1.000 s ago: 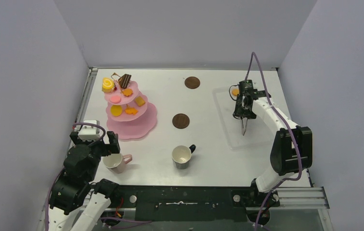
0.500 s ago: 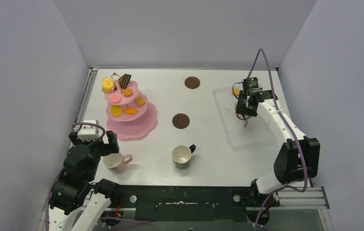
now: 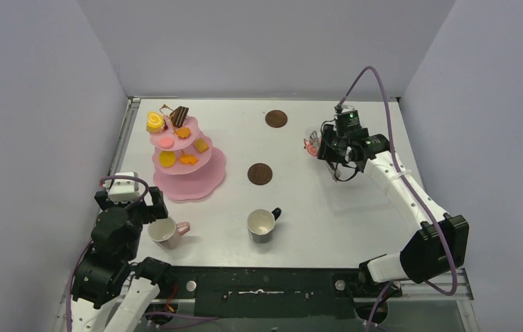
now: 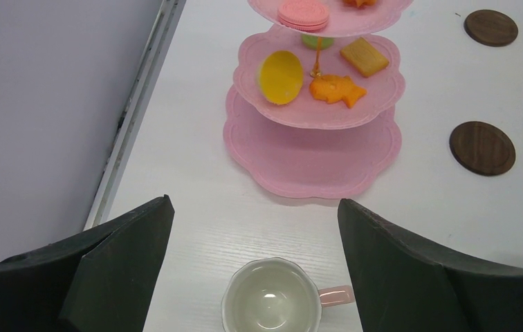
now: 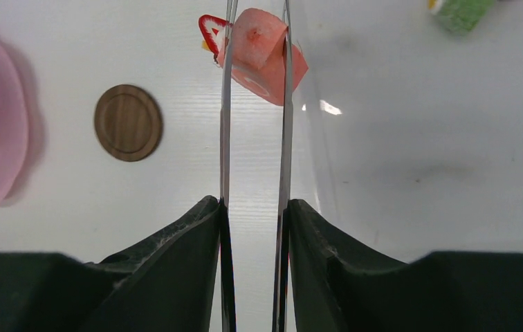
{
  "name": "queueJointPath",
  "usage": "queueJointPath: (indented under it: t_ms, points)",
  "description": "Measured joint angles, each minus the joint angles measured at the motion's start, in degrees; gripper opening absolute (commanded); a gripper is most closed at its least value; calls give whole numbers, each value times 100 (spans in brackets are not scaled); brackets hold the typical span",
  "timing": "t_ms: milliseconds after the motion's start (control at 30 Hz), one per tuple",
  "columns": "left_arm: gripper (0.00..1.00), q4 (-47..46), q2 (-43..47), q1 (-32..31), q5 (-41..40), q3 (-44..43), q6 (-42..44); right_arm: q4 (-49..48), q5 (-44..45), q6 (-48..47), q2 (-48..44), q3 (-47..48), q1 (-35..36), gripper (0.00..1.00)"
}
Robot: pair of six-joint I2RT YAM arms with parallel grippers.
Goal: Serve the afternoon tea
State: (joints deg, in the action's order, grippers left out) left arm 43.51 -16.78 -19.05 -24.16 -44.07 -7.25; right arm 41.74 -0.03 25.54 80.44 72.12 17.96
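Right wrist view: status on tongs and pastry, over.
Right hand shut on tongs; tongs pinching pink pastry. Left hand open over pink mug. Brown coaster lies flat between pastry and pink stand.

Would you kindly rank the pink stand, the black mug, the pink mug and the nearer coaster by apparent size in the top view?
1. pink stand, clearly largest.
2. black mug and pink mug, too alike to rank.
3. nearer coaster, slightly smaller, though farther from the camera.
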Motion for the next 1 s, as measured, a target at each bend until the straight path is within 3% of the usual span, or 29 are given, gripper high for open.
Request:
queueJointPath:
  t_ms: [233, 600, 1000]
  points:
    - [88, 7, 0, 42, -114, 0, -2, -540, -511, 579, 50, 48, 710, 37]
    - [87, 33, 0, 42, -120, 0, -7, -1659, -1001, 1379, 879, 494, 1775, 38]
    - [87, 44, 57, 42, -122, 0, -7, -2393, -1237, 1888, 1589, 901, 2315, 38]
